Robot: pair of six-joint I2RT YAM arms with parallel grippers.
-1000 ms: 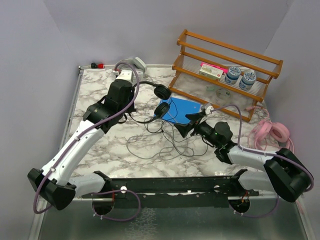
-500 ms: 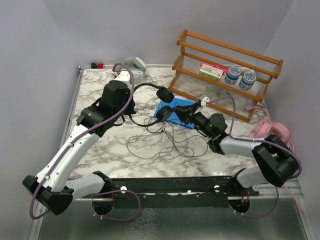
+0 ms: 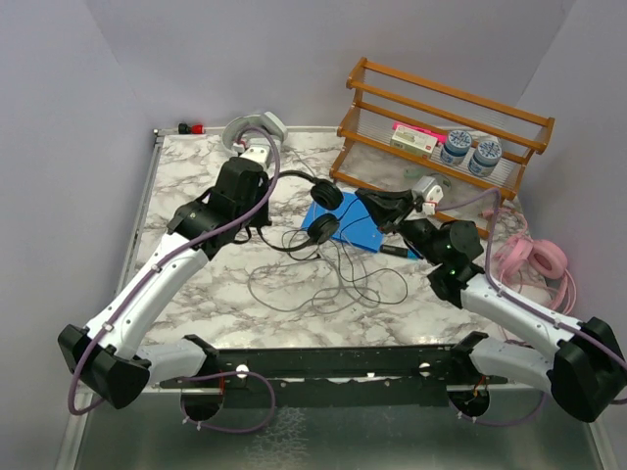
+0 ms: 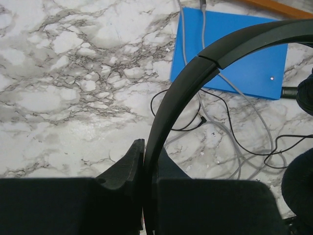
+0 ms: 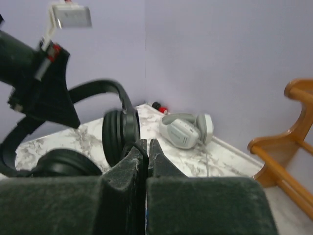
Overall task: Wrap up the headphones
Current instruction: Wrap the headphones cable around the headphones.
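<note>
The black headphones (image 3: 324, 196) hang above the marble table, and my left gripper (image 3: 261, 211) is shut on their headband (image 4: 195, 68). In the left wrist view the band runs up out of my left gripper (image 4: 146, 147). My right gripper (image 3: 365, 200) is raised just right of the ear cups, shut on the thin black cable. In the right wrist view one ear cup (image 5: 117, 137) sits right behind my right gripper (image 5: 147, 144). The rest of the cable (image 3: 323, 282) lies in loose loops on the table. Grey-white headphones (image 3: 250, 127) lie at the back left, and pink headphones (image 3: 534, 259) sit at the right edge.
A blue pad (image 3: 358, 233) lies under the ear cups. A wooden rack (image 3: 441, 132) with jars and a box stands at the back right. A grey cable (image 4: 230, 139) crosses the pad and the marble table (image 3: 196, 294). A red-tipped object (image 3: 191, 128) sits in the back left corner.
My right gripper has shut and swung up from beside the ear cups. The left arm has shifted the headphones slightly right.
</note>
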